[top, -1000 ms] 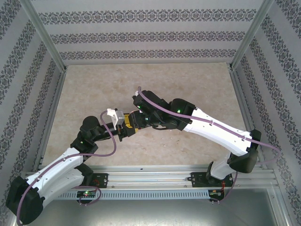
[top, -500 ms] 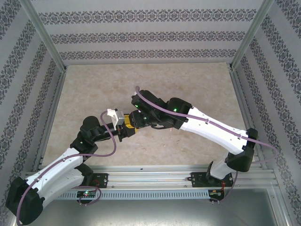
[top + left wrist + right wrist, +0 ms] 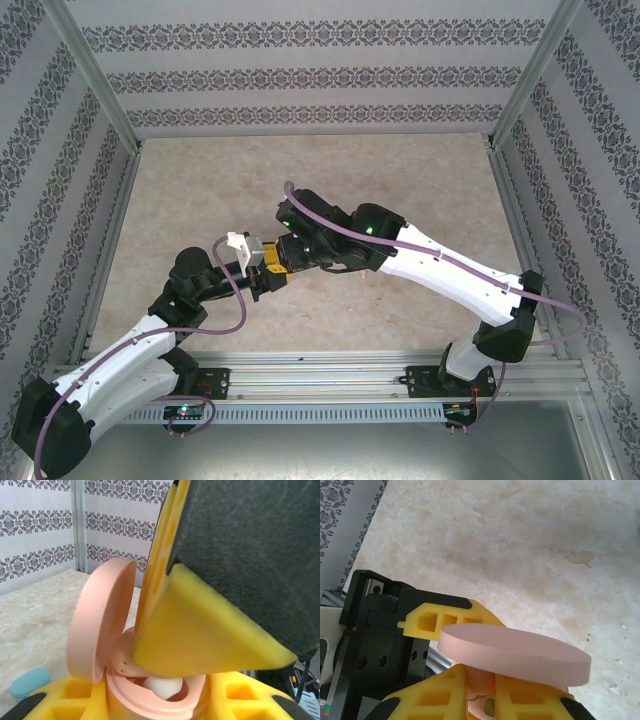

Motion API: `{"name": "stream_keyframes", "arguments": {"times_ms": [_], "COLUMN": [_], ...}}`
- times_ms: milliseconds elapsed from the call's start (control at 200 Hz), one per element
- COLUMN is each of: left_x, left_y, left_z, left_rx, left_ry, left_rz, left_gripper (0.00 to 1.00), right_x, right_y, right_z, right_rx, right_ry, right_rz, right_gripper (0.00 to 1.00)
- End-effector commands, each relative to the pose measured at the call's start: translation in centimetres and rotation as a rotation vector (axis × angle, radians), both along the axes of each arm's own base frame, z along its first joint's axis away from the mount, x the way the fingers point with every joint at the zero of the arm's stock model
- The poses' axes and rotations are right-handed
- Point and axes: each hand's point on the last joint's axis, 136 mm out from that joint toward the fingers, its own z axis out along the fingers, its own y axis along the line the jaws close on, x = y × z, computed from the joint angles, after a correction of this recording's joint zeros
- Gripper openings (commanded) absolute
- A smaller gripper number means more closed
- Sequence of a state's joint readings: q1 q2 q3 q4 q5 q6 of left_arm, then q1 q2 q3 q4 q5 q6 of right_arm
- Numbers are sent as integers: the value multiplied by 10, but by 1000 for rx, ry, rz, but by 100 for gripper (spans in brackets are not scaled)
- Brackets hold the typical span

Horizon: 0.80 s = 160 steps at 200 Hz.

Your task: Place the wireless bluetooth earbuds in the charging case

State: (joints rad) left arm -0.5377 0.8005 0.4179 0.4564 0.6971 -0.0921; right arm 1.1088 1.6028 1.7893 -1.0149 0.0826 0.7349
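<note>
One pink case point(image 3: 100, 625), one pale bud point(image 3: 162, 686)

The top external camera is looking down from above and behind the arm bases point(image 3: 440, 378), taking in the whole table point(image 3: 200, 190) from afar. Both wrist cameras are sitting very close to the same pink case point(image 3: 97, 625), the left facing level across the table, the right facing down.

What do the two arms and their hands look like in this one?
The left arm and right arm have white shells, black joints, small green lights and a purple cable looping along each. The left hand and right hand carry yellow wedge-shaped fingers with cut-out pockets, on black mounts.
</note>
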Motion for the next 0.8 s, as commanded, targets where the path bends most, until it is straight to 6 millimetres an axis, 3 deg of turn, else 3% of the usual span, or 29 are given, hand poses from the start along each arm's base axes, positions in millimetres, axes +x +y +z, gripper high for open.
{"name": "stream_keyframes", "arguments": {"times_ms": [0, 180, 440, 794], "left_x": [-6, -6, -6, -6], "left_y": [-1, 0, 0, 0], "left_z": [7, 7, 7, 6], "left_rx": [-12, -10, -10, -9], "left_ry": [-47, -48, -48, -42], "left_rz": [-13, -9, -9, -11], "left_gripper": [20, 20, 20, 21], "right_x": [0, 0, -5, -9], "right_y": [-3, -3, 3, -1], "right_z": [-3, 0, 10, 40], "right_rx": [-50, -70, -7, 120], "right_ry": [-12, -28, -17, -48], "right_rz": [-8, -8, 5, 4], "right_gripper": [16, 17, 34, 36]}}
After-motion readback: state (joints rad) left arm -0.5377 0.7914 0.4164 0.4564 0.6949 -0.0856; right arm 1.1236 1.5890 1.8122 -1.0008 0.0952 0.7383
